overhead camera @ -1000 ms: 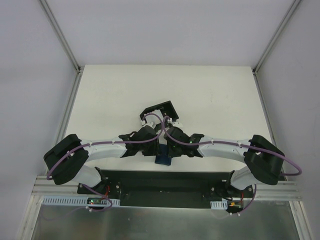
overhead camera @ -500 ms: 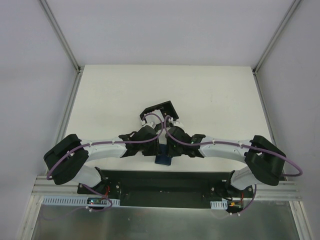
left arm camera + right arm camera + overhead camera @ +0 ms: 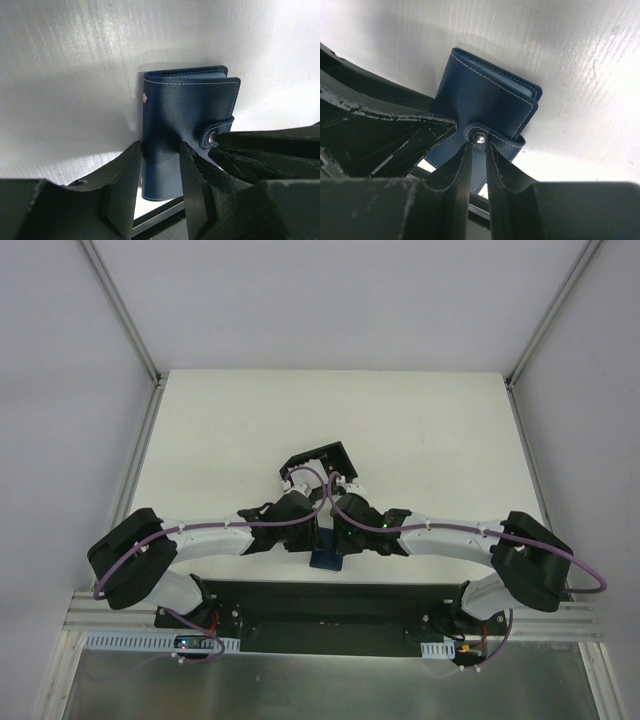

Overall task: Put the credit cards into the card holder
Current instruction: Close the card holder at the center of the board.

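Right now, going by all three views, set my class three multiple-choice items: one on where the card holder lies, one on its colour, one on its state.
1. Where is the card holder?
A) at the near edge of the table, between the two grippers
B) at the far left corner
C) at the far right corner

2. What colour is it?
A) red
B) navy blue
C) tan

3. What state is it in?
A) spread open
B) torn in half
C) folded shut

Answers:
1. A, the left gripper and the right gripper meet over it at the near edge.
2. B, both wrist views show navy.
3. C, its strap wraps round the closed edge.
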